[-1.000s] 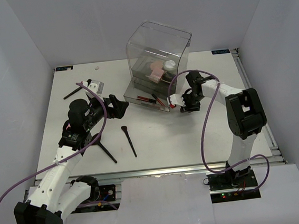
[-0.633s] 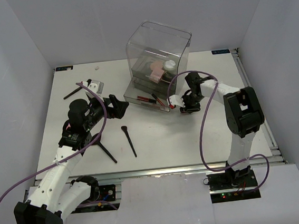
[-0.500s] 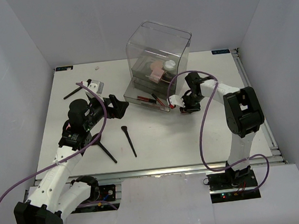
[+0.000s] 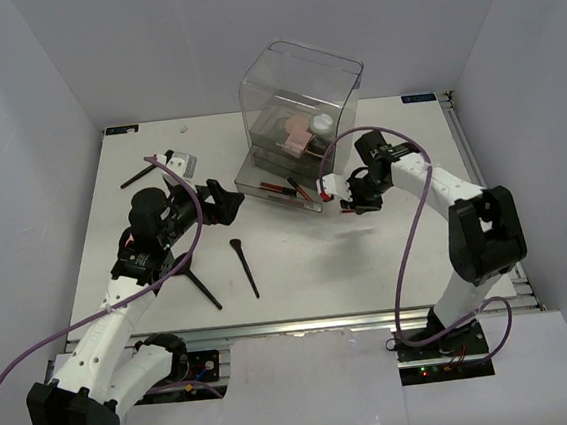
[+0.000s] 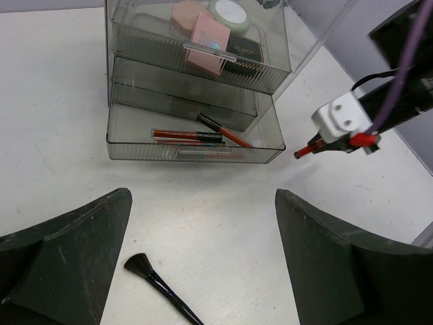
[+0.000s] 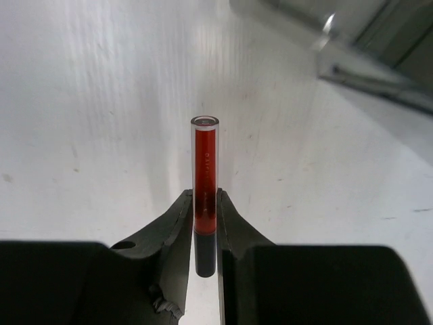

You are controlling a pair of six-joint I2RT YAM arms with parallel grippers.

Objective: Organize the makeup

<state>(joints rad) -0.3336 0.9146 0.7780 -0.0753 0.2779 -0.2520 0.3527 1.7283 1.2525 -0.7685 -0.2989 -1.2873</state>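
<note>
Two sets of jaws are at work near the box point(image 4: 302, 90). Our right jaws are clamped on a stick point(image 6: 205, 162), red in its clear tube, held off the worktop point(image 4: 368, 255) just beside the right front corner of the pulled-out bottom drawer point(image 5: 196, 154). That drawer already holds several red-and-black sticks point(image 5: 188, 135), lying flat across it with one slanted toward the right end. The drawer above it, also slid partly out, carries pink compacts point(image 5: 206, 51), a black compact point(image 5: 245, 47) and a white jar point(image 5: 230, 9). Our left jaws are spread wide and hold nothing, hovering over the worktop in front of the bottom drawer. A brush point(image 4: 244, 267) lies near them, a second brush point(image 4: 200, 284) by the left arm, and a third brush point(image 4: 139, 174) at the far left beside a small silvery item point(image 4: 180, 164).
</note>
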